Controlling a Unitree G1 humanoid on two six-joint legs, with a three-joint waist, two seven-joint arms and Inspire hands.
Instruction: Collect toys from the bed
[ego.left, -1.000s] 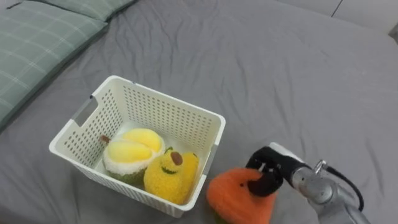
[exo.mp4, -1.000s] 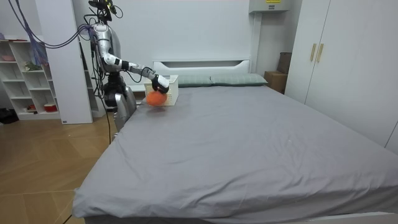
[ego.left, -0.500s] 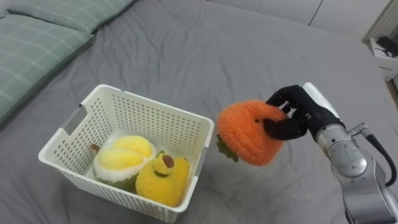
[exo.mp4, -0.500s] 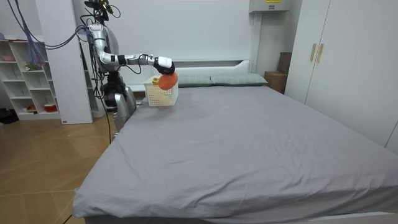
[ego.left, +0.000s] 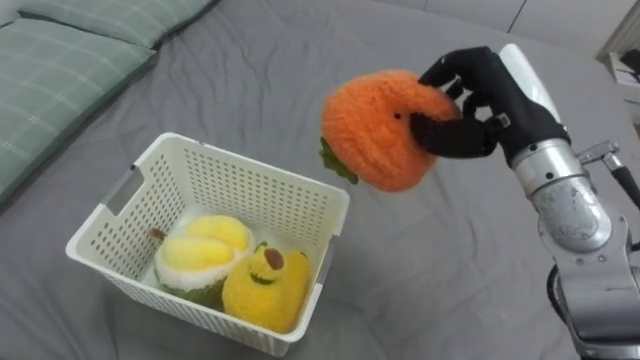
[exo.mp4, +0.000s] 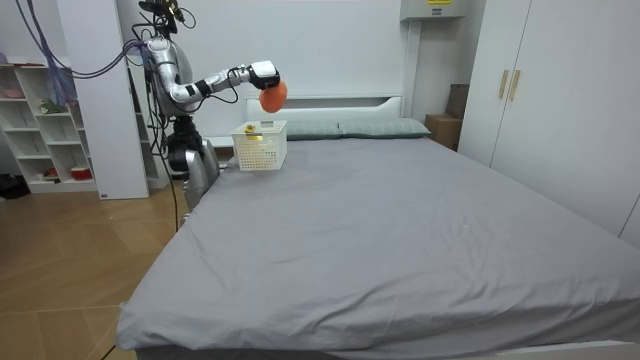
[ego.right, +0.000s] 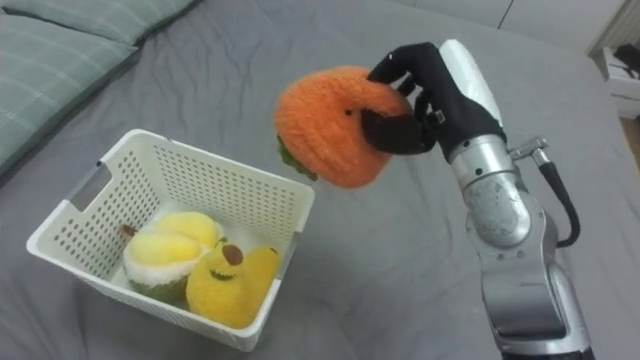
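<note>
The right hand, fingers curled around the orange toy, holds it in the air above the far right corner of the basket, which rests on the bed and contains two yellow toys.

The orange toy is shaggy matt plush, and the right hand curled round it has dark matt fingers and a smooth, glossy white shell on its back (the wrist below looks like brushed metal). The basket is white plastic with a faint sheen, and the yellow toy in it is fuzzy plush. The bed sheet is smooth matt grey cloth, the pillow a woven green check.
</note>
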